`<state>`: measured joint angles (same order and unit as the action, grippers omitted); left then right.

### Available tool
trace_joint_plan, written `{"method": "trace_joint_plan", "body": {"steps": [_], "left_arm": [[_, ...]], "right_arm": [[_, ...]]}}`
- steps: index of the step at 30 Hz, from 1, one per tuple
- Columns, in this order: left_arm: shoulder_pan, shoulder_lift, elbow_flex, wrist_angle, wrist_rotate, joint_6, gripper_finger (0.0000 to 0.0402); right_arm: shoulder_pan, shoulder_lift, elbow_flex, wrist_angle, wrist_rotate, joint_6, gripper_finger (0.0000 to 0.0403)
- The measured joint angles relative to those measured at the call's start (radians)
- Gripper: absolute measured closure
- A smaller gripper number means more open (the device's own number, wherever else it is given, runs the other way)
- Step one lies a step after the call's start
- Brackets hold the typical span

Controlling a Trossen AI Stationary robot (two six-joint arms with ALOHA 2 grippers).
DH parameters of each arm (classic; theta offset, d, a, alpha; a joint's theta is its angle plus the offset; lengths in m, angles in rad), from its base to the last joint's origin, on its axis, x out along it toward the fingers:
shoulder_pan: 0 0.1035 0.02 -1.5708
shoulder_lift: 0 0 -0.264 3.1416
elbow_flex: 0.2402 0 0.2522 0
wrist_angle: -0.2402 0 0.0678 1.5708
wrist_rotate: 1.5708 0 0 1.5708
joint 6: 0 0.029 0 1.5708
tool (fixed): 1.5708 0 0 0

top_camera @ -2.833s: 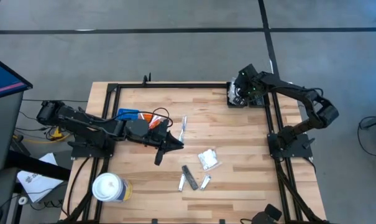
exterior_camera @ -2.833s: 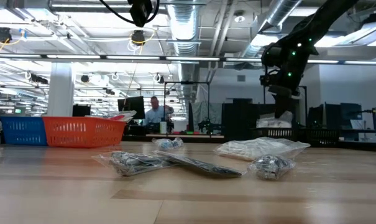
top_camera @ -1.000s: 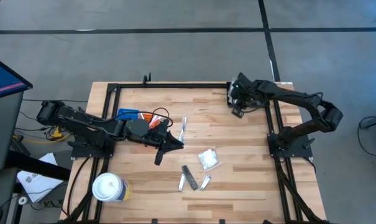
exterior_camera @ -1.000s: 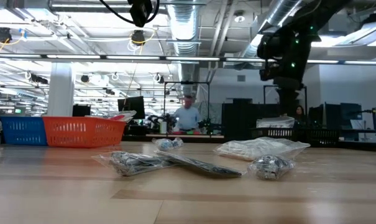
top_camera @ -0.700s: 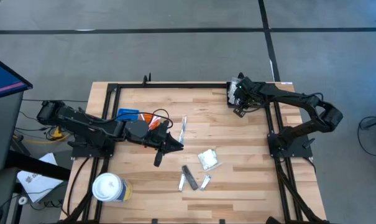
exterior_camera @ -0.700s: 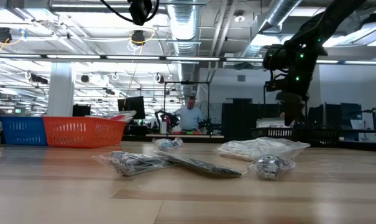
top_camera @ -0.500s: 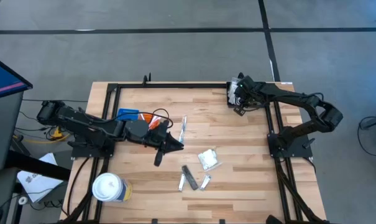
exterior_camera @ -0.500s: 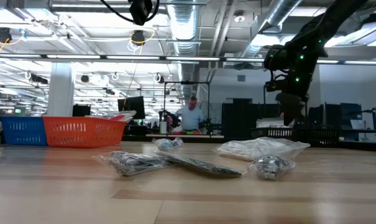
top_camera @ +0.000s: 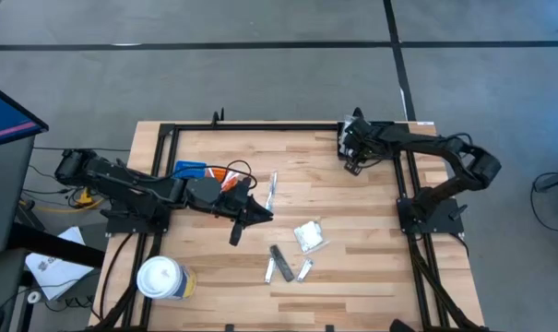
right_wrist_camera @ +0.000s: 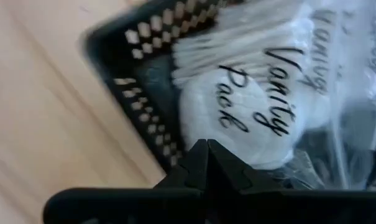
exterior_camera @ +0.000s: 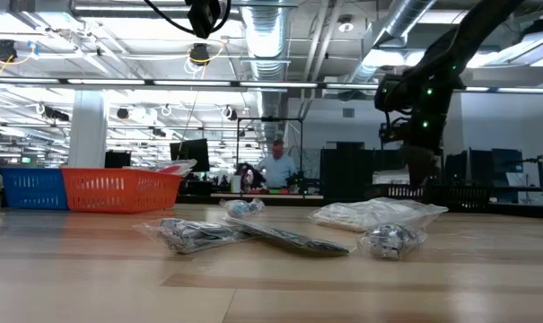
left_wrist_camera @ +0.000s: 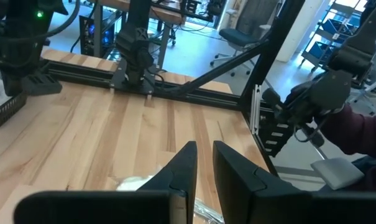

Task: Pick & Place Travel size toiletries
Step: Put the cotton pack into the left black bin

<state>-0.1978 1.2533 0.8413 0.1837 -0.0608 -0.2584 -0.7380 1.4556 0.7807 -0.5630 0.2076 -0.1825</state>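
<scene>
Right hand (top_camera: 354, 164), clenched and empty, hangs over the black basket (right_wrist_camera: 138, 81) of packets (right_wrist_camera: 250, 106) at the table's (top_camera: 371, 240) far corner; left hand (top_camera: 234, 236) grasps nothing, slightly parted.

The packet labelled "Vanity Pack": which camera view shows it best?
The right wrist view: the Vanity Pack packet fills the picture inside a black perforated basket, lettering legible, just past the shut right gripper. The high view shows only the basket at the table's far right corner, mostly under that arm. The low and left wrist views show nothing legible.
</scene>
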Motion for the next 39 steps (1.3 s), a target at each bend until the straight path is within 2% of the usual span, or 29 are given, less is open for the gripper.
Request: {"method": "trace_joint_plan", "body": {"steps": [22,35,39], "left_arm": [[-0.004,-0.001,0.000,0.007,0.004,0.015,0.0355],[-0.004,-0.001,0.000,0.008,0.003,0.015,0.0355],[-0.004,-0.001,0.000,0.009,0.003,0.015,0.0355]], "right_arm": [[-0.058,0.022,0.000,0.139,0.029,-0.054,0.0403],[-0.084,0.022,0.000,0.156,0.032,-0.046,0.0403],[-0.084,0.022,0.000,0.163,0.087,-0.016,0.0403]]}}
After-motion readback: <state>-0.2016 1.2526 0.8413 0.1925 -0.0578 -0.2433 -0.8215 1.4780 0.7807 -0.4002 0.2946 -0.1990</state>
